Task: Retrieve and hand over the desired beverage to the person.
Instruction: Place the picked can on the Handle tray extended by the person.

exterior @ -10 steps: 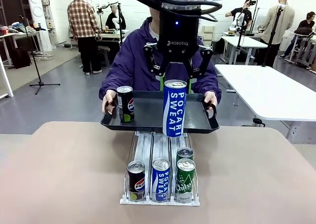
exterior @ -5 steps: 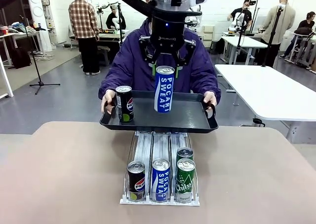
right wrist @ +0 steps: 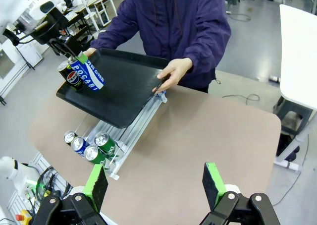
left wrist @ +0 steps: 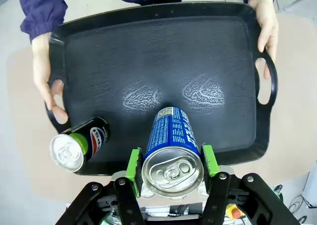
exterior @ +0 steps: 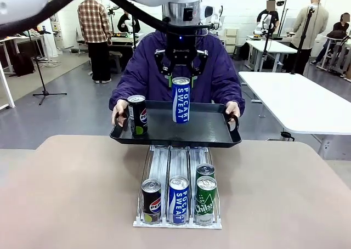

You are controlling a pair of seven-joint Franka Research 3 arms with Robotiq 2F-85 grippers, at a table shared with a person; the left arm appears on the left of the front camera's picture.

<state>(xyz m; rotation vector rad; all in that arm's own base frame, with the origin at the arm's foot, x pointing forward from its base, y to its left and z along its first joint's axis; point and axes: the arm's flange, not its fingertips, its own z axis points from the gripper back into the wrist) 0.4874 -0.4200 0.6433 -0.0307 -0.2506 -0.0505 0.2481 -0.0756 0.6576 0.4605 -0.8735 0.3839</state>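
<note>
The rounded beige tabletop [exterior: 82,194] carries a clear plastic three-lane can rack [exterior: 177,222]; at its near end stand a black Pepsi can [exterior: 151,201], a blue Pocari Sweat can [exterior: 178,199] and two green Chilsung cans [exterior: 205,199].

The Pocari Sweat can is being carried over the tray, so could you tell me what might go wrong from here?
1. The left gripper holds the Pocari Sweat can only near its top; released before it stands flat, it may topple.
2. The person holds the tray in the air by its handles, so it could tip.
3. The Pepsi can stands near the tray's edge and could slide off.
</note>
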